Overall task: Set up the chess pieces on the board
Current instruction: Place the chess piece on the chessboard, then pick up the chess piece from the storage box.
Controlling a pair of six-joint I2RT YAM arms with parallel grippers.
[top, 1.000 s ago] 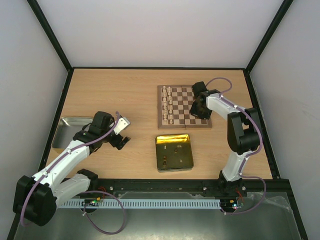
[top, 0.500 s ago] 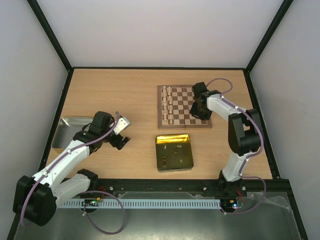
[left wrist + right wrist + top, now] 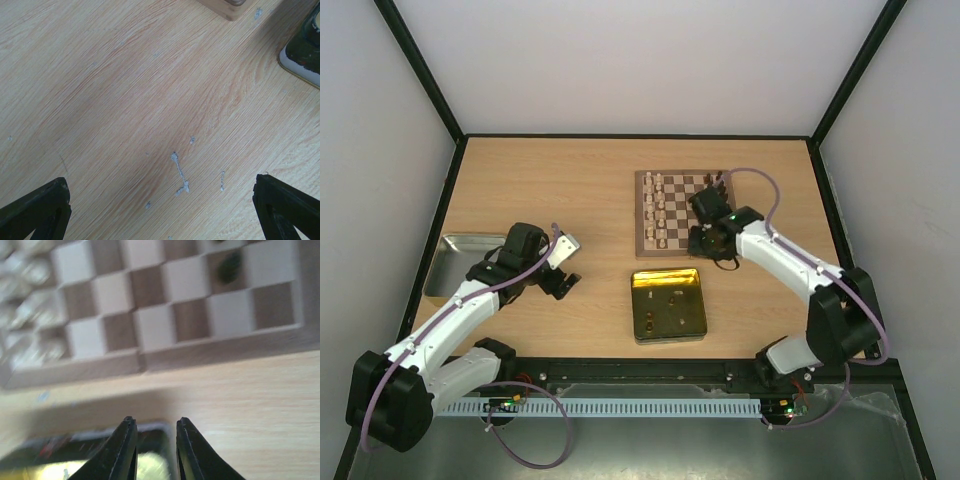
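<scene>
The board [image 3: 691, 235] lies at the back right of the table. Pale chess pieces [image 3: 658, 210] stand in two columns on its left side, and a few dark ones [image 3: 716, 181] stand at its far right. My right gripper [image 3: 704, 246] hovers over the board's near edge. In the right wrist view the right gripper [image 3: 155, 432] is narrowly open and empty, with the board [image 3: 165, 315], one dark piece [image 3: 230, 266] and blurred pale pieces [image 3: 25, 290] ahead. My left gripper [image 3: 561, 276] is wide open over bare table, as the left wrist view [image 3: 160, 200] shows.
A shiny gold tin [image 3: 693, 312] with a few small pieces in it sits in front of the board; its rim shows under my right fingers [image 3: 100, 460] and at the left wrist view's right edge [image 3: 305, 55]. A grey metal tray [image 3: 455, 262] lies at the far left.
My right arm has swung from over the board's right side to the board's near edge, towards the gold tin. The left arm has not moved.
</scene>
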